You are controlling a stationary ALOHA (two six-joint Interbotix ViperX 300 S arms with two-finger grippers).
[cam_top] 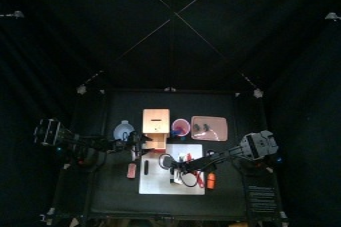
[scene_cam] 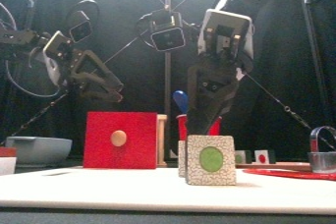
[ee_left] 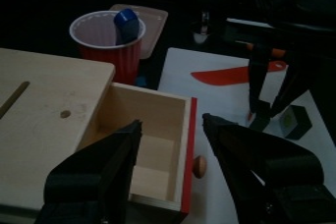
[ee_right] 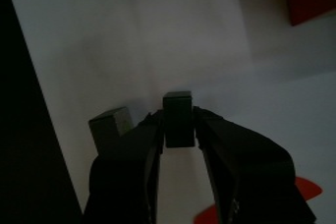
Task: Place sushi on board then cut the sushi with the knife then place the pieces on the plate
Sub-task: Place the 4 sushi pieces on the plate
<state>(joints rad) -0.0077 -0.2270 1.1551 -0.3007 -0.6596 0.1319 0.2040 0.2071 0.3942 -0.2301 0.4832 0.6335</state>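
Note:
On the white cutting board stands a dark green sushi piece, its cut face toward the front. My right gripper comes down on it from above. In the right wrist view its jaws sit narrowly shut around one dark block, and a second block stands just beside it. The red knife lies on the board. The blue knife stands in the red cup. My left gripper hangs open and empty over the wooden box's pulled-out red drawer.
The wooden box, red cup and pink tray line the back behind the board. A blue-grey bowl sits at the left. A metal cutter stands at the right, by the tray.

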